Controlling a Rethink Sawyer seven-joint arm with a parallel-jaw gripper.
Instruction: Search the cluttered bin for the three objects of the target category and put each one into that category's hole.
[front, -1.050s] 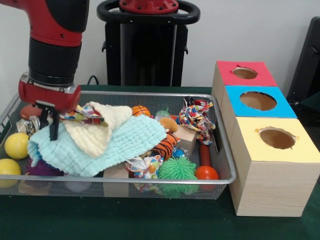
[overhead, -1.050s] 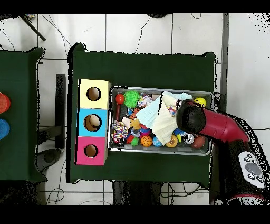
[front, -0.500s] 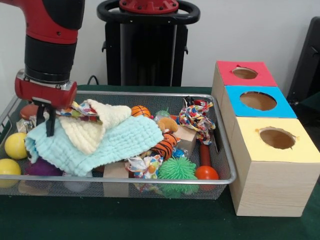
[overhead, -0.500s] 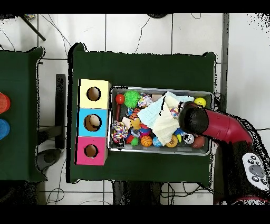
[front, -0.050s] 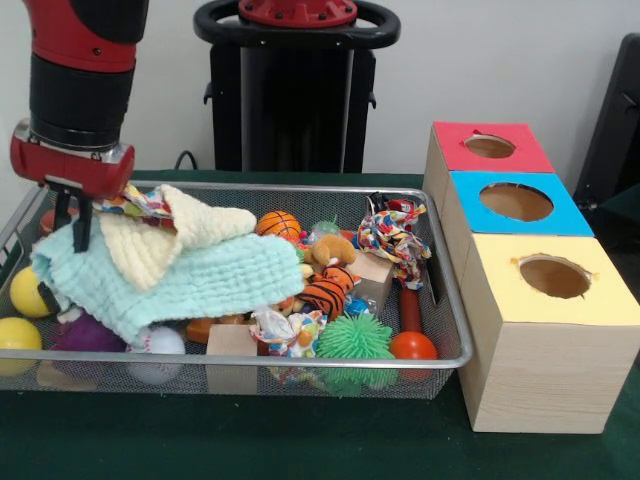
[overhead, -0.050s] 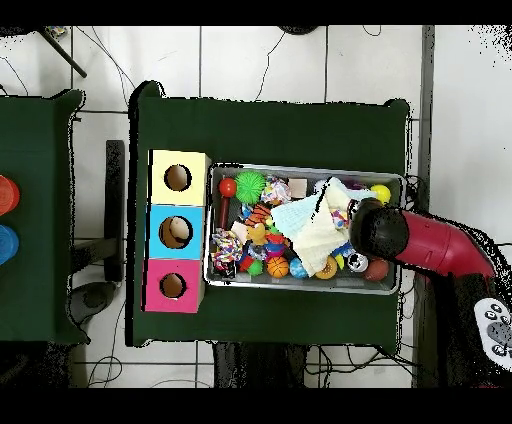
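My gripper (front, -0.050s: 68, 222) hangs over the left end of the wire mesh bin (front, -0.050s: 300, 188), shut on a corner of the mint-green cloth (front, -0.050s: 190, 282). The cloth is pulled up at that end. A cream cloth (front, -0.050s: 165, 240) and a patterned cloth (front, -0.050s: 135, 203) ride on top of it. Toys fill the bin: an orange basketball (front, -0.050s: 278, 224), a tiger-striped toy (front, -0.050s: 328, 293), a green spiky ball (front, -0.050s: 355, 338), a knotted rope toy (front, -0.050s: 392, 235) and yellow balls (front, -0.050s: 20, 333). In the overhead view the arm's wrist (overhead, -0.050s: 378, 228) hides the gripper, beside the cloths (overhead, -0.050s: 300, 225).
Three wooden boxes with round holes stand to the right of the bin: red (front, -0.050s: 490, 148), blue (front, -0.050s: 515, 202) and yellow (front, -0.050s: 553, 277). A purple ball (front, -0.050s: 85, 335), a white ball (front, -0.050s: 160, 342) and a wooden block (front, -0.050s: 232, 345) lie along the bin's near side.
The gripper has risen and moved left in the front view, dragging the cloths with it. A white ball and more toys in the bin's middle have come into sight.
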